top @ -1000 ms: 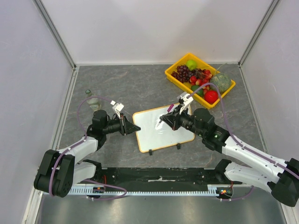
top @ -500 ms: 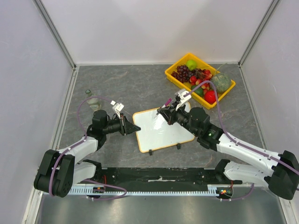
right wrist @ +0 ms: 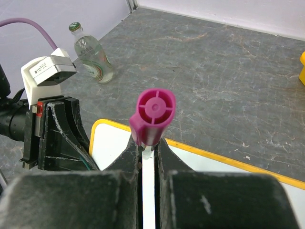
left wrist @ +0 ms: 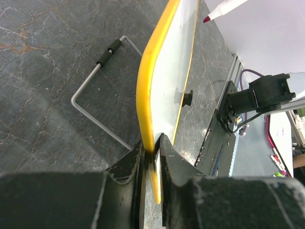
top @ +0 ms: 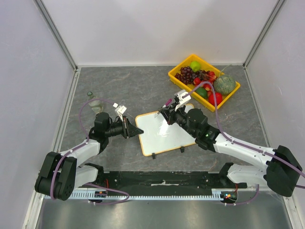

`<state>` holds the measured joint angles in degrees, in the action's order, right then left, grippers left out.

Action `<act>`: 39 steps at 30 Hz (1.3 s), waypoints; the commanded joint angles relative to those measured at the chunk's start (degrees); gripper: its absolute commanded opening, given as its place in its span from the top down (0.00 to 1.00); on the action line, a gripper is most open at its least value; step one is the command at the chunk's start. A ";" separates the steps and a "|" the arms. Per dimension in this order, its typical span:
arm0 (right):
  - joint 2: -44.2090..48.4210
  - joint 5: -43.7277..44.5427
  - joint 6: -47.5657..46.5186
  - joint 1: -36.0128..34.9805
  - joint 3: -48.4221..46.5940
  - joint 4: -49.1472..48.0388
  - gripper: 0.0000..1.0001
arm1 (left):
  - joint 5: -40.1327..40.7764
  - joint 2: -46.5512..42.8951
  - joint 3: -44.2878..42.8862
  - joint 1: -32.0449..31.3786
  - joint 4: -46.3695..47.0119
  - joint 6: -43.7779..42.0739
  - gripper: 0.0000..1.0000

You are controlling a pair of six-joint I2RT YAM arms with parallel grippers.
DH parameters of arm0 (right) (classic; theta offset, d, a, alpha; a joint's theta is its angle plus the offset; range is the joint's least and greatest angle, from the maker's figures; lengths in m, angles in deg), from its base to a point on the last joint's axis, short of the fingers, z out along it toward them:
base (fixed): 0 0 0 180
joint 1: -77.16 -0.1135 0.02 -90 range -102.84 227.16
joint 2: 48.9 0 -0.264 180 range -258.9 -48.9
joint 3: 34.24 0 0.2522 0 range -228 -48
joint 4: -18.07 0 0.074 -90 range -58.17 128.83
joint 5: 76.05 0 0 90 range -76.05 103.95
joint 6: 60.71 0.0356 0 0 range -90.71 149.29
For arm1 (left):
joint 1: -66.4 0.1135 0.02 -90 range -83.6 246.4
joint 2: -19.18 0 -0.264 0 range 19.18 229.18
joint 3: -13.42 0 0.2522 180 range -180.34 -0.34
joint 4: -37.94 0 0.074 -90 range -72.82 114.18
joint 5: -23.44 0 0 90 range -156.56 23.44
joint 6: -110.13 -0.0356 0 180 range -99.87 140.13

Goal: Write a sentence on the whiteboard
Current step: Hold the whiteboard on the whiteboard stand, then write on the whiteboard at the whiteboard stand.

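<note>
The whiteboard (top: 164,132) lies in the middle of the table, white with a yellow-tan frame. My left gripper (top: 135,130) is shut on its left edge; the left wrist view shows the jaws (left wrist: 153,148) clamped on the frame (left wrist: 147,86). My right gripper (top: 167,115) is over the board's far part, shut on a marker (right wrist: 155,114) with a magenta end. The marker's red tip (left wrist: 208,18) points at the board face, a little off it. No written words show on the board in any view.
A yellow tray (top: 179,66) of fruit stands at the back right. A small glass bottle (top: 95,101) stands at the left, behind my left arm. The board's bent wire stand (left wrist: 95,109) rests on the table under it.
My right gripper has moved the marker left and further back across the board, towards its far left part. The left arm and the board have not moved.
</note>
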<state>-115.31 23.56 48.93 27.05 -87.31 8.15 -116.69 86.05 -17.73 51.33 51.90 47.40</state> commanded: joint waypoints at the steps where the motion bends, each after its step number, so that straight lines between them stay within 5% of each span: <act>1: -0.91 1.64 -0.74 -0.34 -0.95 -5.76 1.00 | -0.23 0.37 -0.28 0.13 1.72 -0.90 0.98; 39: -2.14 3.05 0.66 -0.34 6.35 -7.70 1.00 | -0.58 1.07 -0.45 0.04 1.81 -0.81 0.98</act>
<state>-118.55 25.66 49.63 26.73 -82.28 0.56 -116.67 86.90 -17.73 51.33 52.14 47.75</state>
